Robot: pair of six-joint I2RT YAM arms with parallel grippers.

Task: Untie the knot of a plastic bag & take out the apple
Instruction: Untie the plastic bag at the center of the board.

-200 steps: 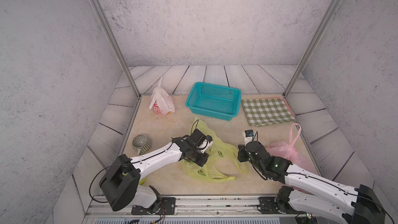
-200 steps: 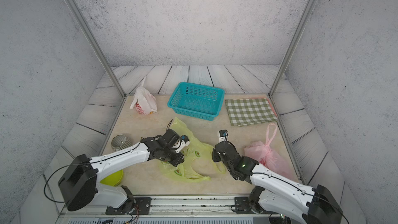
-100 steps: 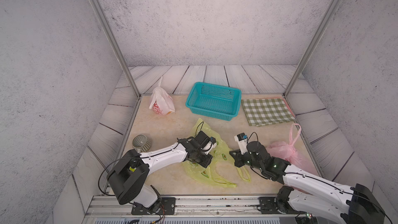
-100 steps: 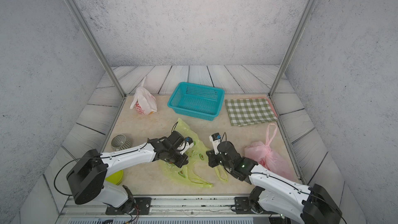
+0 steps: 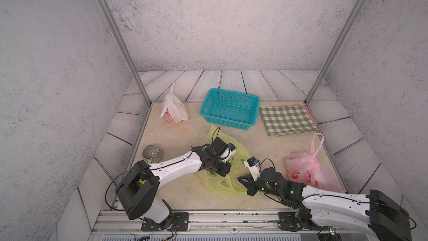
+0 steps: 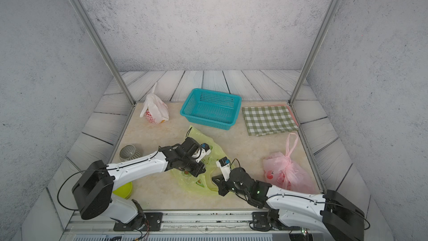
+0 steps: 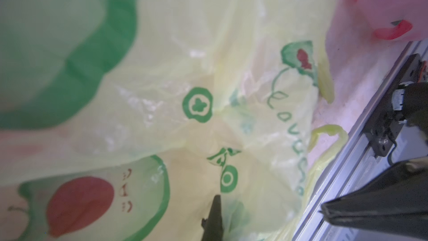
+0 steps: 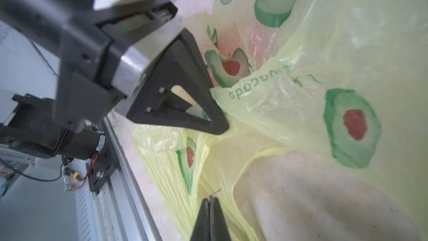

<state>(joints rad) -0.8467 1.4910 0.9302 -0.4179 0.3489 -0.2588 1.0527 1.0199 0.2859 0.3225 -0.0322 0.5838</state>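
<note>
The plastic bag is yellow-green with avocado prints and lies crumpled at the front middle of the table in both top views. Its handle straps hang loose, and I see no knot in them. The apple is out of view. My left gripper is shut on a fold of the bag's film; in the left wrist view only one finger shows. My right gripper is shut at the pleated handle strap with a thin wisp of plastic at its tips. It sits just right of the bag.
At the back are a teal basket, a green checked cloth and a white printed bag. A knotted pink bag lies at the right and a grey ribbed cup at the left. A lime round thing sits behind the left arm's base.
The right gripper has moved left and toward the front edge, and the bag's right side came with it. The left gripper has shifted slightly right. The bag is now bunched narrower between them.
</note>
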